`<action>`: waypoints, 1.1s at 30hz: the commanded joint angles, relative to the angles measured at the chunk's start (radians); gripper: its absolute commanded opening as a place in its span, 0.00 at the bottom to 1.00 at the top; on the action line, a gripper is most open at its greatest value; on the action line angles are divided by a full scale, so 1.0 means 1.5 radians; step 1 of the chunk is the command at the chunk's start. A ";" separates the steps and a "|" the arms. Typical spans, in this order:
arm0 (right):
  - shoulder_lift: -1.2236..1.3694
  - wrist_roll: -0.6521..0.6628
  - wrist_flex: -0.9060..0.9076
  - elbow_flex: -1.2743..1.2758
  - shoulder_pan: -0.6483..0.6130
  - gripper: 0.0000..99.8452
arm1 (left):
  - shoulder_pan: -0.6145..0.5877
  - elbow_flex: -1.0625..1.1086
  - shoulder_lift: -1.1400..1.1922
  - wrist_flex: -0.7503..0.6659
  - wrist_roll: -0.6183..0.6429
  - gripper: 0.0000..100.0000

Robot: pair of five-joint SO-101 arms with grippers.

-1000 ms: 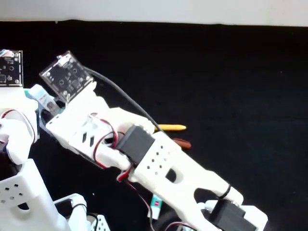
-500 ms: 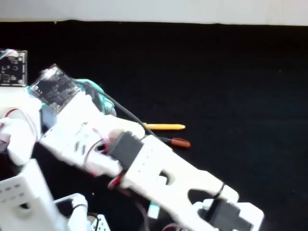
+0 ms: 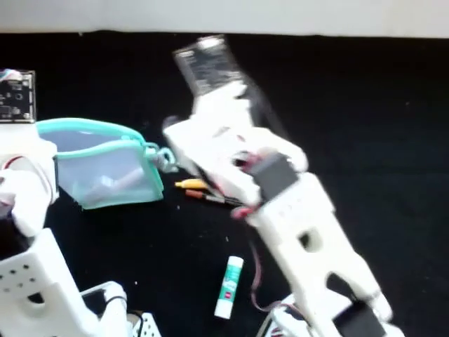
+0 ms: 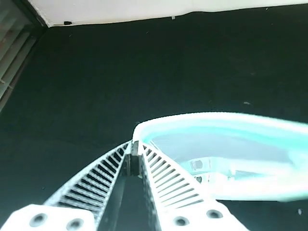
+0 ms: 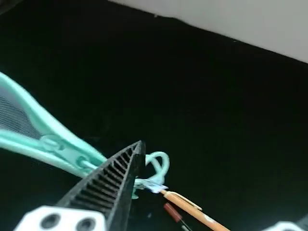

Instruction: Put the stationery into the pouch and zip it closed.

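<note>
Black table (image 3: pixel 365 105): carries all items.

Right arm (image 3: pixel 302 210): white, lies slantwise across the middle of the table in the high view, its wrist camera board toward the far edge. Right claw (image 5: pixel 137 149): tip sits just beside the zip pull; whether it is wide or narrow cannot be told.

Left arm (image 3: pixel 28 210): white, at the left edge of the high view. Left claw (image 4: pixel 134 147): closed tight, pinching the rim of the pouch at one end.

Pouch (image 3: pixel 105 165): teal with clear sides, lying on the table left of the right arm, mouth gaping open. Pale contents show inside; they cannot be identified.

Glue stick (image 3: pixel 229 286): white with a green band, lying alone on the table nearer the arm bases, well apart from the pouch.

Orange pen (image 3: pixel 188 184) and red pen (image 3: pixel 198 196): lying side by side, partly under the right arm, near the pouch's zip end.

Zip pull (image 5: pixel 161 163): teal loop, just beside the orange pen's back end.
</note>
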 commanded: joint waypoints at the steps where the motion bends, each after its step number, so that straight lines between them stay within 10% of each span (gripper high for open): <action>1: -0.065 -0.005 0.066 0.017 0.070 0.53 | -0.009 0.015 0.008 0.001 0.003 0.01; 12: -0.078 0.237 0.195 0.309 0.075 0.53 | -0.009 0.016 0.008 0.001 0.002 0.01; 33: -0.071 0.210 0.171 0.553 -0.129 0.53 | -0.009 0.068 0.004 -0.042 0.002 0.01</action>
